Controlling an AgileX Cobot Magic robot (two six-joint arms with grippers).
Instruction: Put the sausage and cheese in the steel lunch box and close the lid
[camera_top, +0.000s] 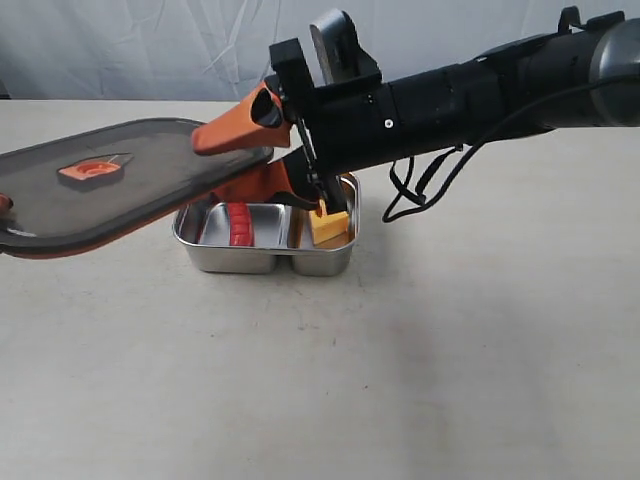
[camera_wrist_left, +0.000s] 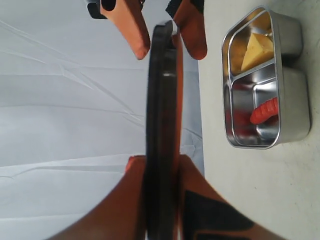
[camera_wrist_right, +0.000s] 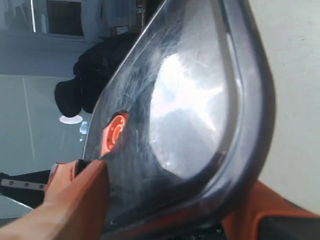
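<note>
The steel lunch box (camera_top: 262, 262) stands on the table with the red sausage (camera_top: 240, 224) in its larger compartment and the yellow cheese (camera_top: 330, 226) in the smaller one. The dark lid (camera_top: 110, 190), orange valve (camera_top: 92, 170) up, hangs tilted above and to the left of the box. My left gripper (camera_wrist_left: 161, 162) is shut on the lid (camera_wrist_left: 162, 100) at its far left end. My right gripper (camera_top: 235, 155) stands open astride the lid's right end, one finger above and one below. The left wrist view also shows the box (camera_wrist_left: 295, 110), sausage (camera_wrist_left: 264, 111) and cheese (camera_wrist_left: 257, 50).
The tan table (camera_top: 400, 380) stretches in front of and to the right of the box. A pale cloth backdrop (camera_top: 150, 50) runs along the far edge. A black cable (camera_top: 410, 195) loops down from the right arm beside the box.
</note>
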